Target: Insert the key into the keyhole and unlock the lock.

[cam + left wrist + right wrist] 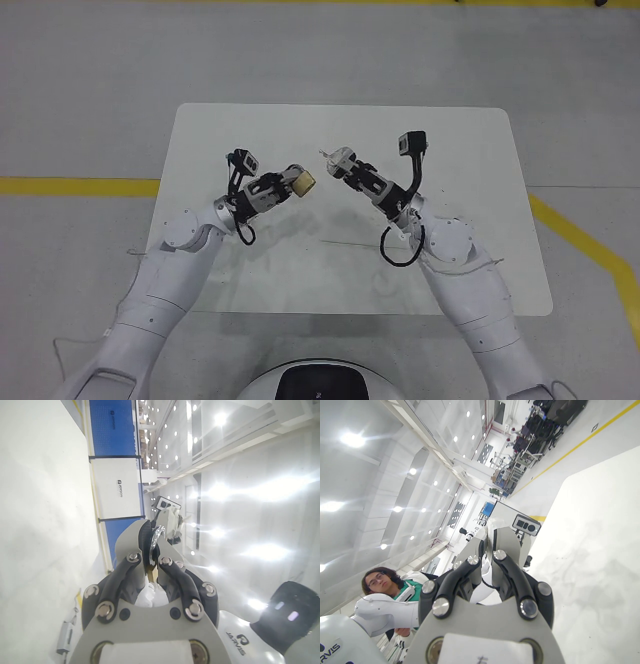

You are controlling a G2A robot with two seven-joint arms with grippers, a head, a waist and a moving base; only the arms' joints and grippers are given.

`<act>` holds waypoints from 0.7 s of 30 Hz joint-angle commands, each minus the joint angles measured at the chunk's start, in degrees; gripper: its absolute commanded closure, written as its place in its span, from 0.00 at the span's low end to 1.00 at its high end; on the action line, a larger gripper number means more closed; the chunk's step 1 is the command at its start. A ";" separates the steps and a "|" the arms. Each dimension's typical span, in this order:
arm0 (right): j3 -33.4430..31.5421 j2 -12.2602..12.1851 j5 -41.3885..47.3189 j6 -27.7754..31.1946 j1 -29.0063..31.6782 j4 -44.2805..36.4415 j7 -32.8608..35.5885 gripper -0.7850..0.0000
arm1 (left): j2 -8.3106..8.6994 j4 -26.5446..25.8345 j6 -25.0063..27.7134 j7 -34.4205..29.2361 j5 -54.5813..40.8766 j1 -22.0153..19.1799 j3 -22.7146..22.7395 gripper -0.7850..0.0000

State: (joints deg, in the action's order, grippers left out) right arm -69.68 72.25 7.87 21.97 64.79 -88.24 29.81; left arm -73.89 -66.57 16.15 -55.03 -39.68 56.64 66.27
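Two pincers face each other above the middle of the surface [420, 270], tips near but not touching. The left pincer [287, 184] is pressed on the lock [303, 181]. Its wrist view shows the silver shackle [156, 538] caught between the grey fingers [130, 540], and the brass body sticks out toward the other arm. The right pincer [338, 159] is closed almost fully on the key [325, 154], of which only a thin pale tip shows, pointing past the lock.

I judge the step in hand to be the alignment before insertion. To do it well, the left arm should keep the lock steady while the right brings the key along one straight line into the keyhole, blade turned to match the slot. I cannot make out the keyhole, so the angle needs care. A key held only at its end may slip or tilt on contact, so slow pushing is better.
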 commanded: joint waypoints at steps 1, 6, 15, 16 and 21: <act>-2.02 -0.29 -0.30 0.23 1.01 -1.15 -1.13 1.00 | -0.11 0.36 -0.67 -0.88 -1.86 -0.19 -0.15 1.00; -5.15 -0.79 -0.91 0.27 3.26 -3.17 -2.54 1.00 | -0.11 0.36 -0.67 -0.88 -1.86 -0.19 -0.15 1.00; -5.15 -0.79 -0.91 0.27 3.26 -3.17 -2.54 1.00 | -0.09 -0.23 -2.81 2.08 1.86 0.98 -1.36 1.00; -5.15 -0.79 -0.91 0.27 3.26 -3.17 -2.54 1.00 | -0.25 -0.40 -4.23 2.30 0.14 1.34 -1.61 1.00; -7.14 -1.08 0.60 -2.13 5.27 -5.32 -2.97 1.00 | -1.17 1.72 -13.11 2.82 -9.98 -0.09 -2.07 1.00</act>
State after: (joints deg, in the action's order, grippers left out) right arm -76.05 71.33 9.97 20.53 69.62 -93.11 26.55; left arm -74.89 -65.50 5.00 -52.35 -47.59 57.09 64.38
